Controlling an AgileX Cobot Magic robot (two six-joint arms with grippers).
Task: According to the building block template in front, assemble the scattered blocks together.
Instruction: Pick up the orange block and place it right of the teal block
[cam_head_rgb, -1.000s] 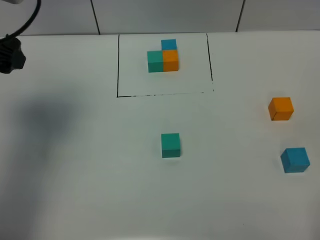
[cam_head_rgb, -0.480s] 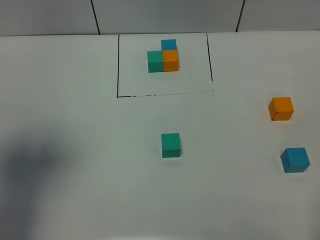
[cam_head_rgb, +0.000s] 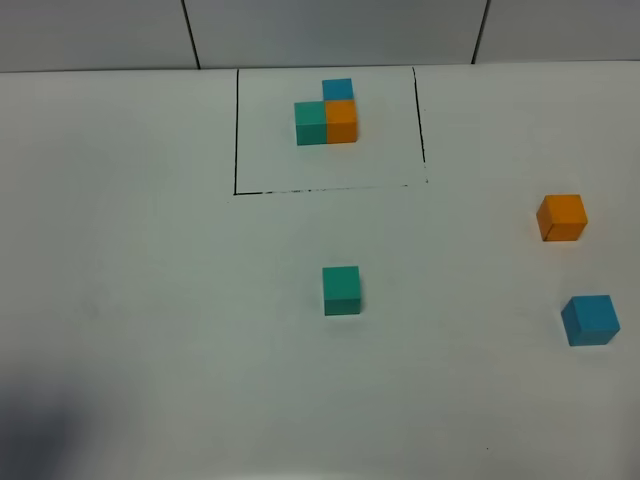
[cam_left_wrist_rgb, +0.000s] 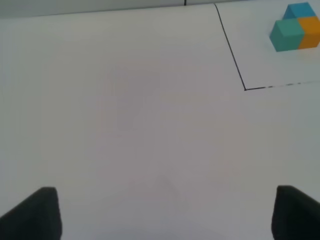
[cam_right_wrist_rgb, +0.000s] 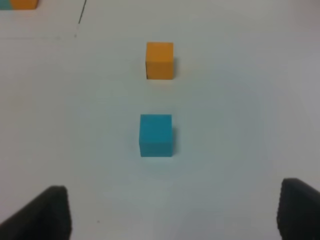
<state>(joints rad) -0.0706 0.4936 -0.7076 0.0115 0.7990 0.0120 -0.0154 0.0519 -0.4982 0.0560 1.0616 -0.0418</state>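
The building block template (cam_head_rgb: 326, 116) is an L-shaped trio of teal, orange and blue cubes inside a thin black rectangle at the back of the table. It also shows in the left wrist view (cam_left_wrist_rgb: 295, 28). The scattered blocks lie apart: the teal cube (cam_head_rgb: 341, 290) mid-table, the orange cube (cam_head_rgb: 561, 217) and the blue cube (cam_head_rgb: 590, 320) at the right. My right gripper (cam_right_wrist_rgb: 170, 215) is open and empty, with the blue cube (cam_right_wrist_rgb: 156, 135) and orange cube (cam_right_wrist_rgb: 160, 60) ahead of it. My left gripper (cam_left_wrist_rgb: 165, 220) is open and empty over bare table. Neither gripper shows in the exterior view.
The white table (cam_head_rgb: 150, 260) ends at a grey tiled wall (cam_head_rgb: 330, 30) at the back. A soft shadow (cam_head_rgb: 40, 430) lies on the table's front left corner.
The left arm, seen at the far left edge one second ago, has left the exterior view. Its shadow has slid toward the front left corner. The blocks have not moved.
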